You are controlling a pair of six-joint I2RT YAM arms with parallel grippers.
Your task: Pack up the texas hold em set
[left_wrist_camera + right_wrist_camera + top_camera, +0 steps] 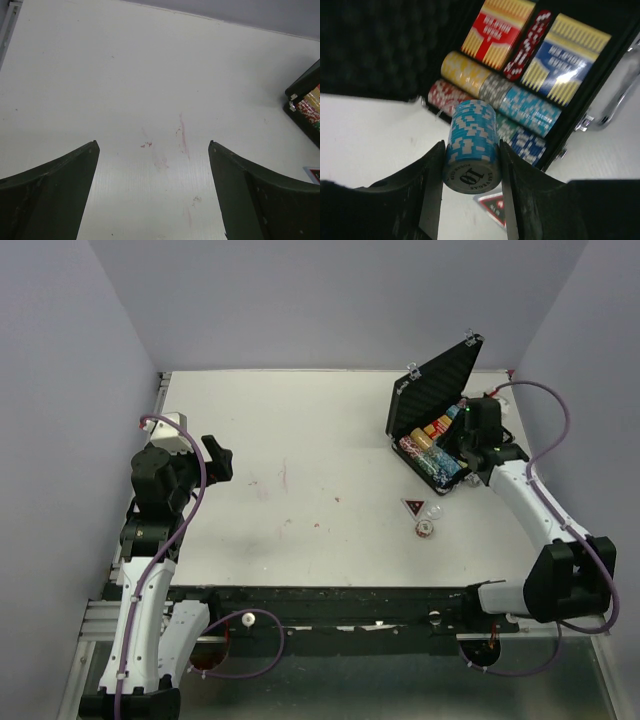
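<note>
1. White table [300, 530], pale lavender walls [330, 300] on three sides, and faint reddish smears [182, 135] near the middle of the board.
2. Over at the table's 1 o'clock sits the black ribbed case [432, 410], lid thrown up and back, silver corners catching the light.
3. The right gripper [471, 145] is about half closed, both fingers pressed on a light-blue chip stack [470, 175] lying sideways, a "10" on its near face.
4. From the top camera that right gripper [462, 452] hangs at the case's 4 o'clock edge; on the wrist camera the tray opens at 12 o'clock, just beyond the held stack.
5. The left gripper [153, 143] is spread as wide as it goes and holds nothing, over bare table at the 9 o'clock side, well apart from the case [305, 87].
6. In the tray, two card decks: one red [495, 32], one blue [565, 57].
7. Red dice between the decks, then chip rows: yellow, grey, teal, then red, green, dark blue. Six colour blocks.
8. Loose on the table at the right gripper's 7 o'clock, three pieces: one triangular marker [412, 506], one clear disc [434, 511] just beside it, and one small chip stack [425, 530] near both.
</note>
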